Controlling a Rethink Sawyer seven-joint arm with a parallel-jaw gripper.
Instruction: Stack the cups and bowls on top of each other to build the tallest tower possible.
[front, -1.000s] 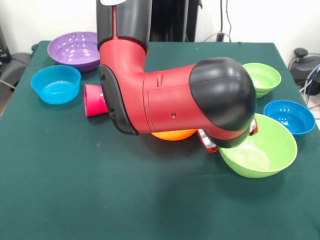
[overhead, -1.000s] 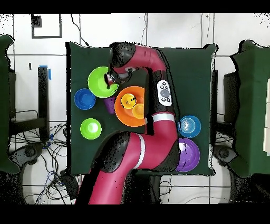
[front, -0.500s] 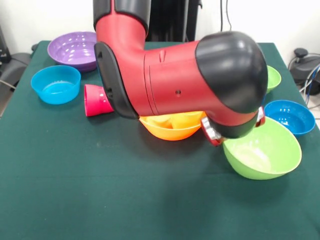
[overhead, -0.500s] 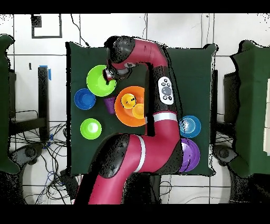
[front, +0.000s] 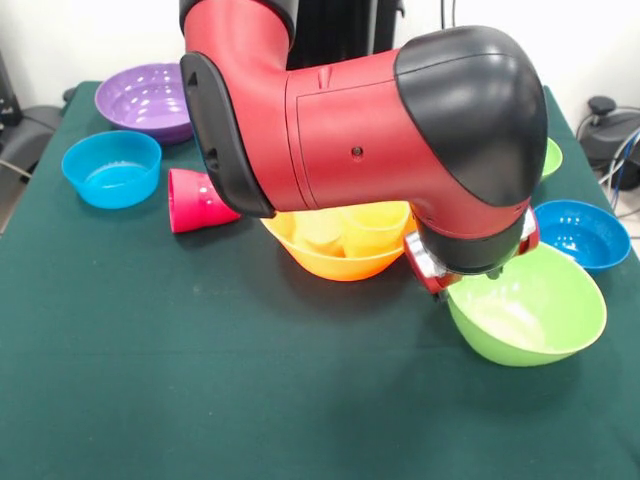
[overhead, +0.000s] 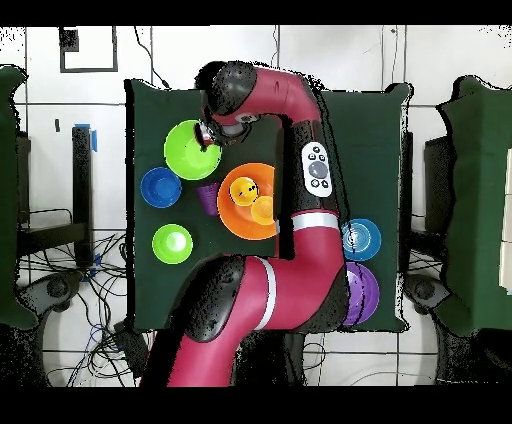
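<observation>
The gripper (front: 470, 272) is sitting at the rim of the large lime green bowl (front: 530, 310), on the side nearest the large orange bowl (front: 335, 255); the bowl is tilting up in the front view, but the wrist is hiding the jaws, so I cannot tell whether they are clamped on that rim or apart. The step in hand is likely getting the green bowl onto the tower, whose base, the orange bowl, is sitting mid-table and holding two yellowish cups (overhead: 250, 197) inside. A purple cup (overhead: 207, 197) is lying on its side just beside the orange bowl in the overhead view, between it and the small blue bowl (overhead: 160, 187). A red-pink cup (front: 195, 200) is lying on its side near the orange bowl. The purple bowl (front: 150, 98), another blue bowl (front: 112, 168) and a small lime green bowl (overhead: 172, 243) are sitting apart, unstacked. Next move is probably calling for lifting the green bowl clear of the cloth and carrying it across over the orange one. The cups standing inside could be making it seat crooked. Tower is barely started, most pieces loose on the green table (front: 200, 380).
</observation>
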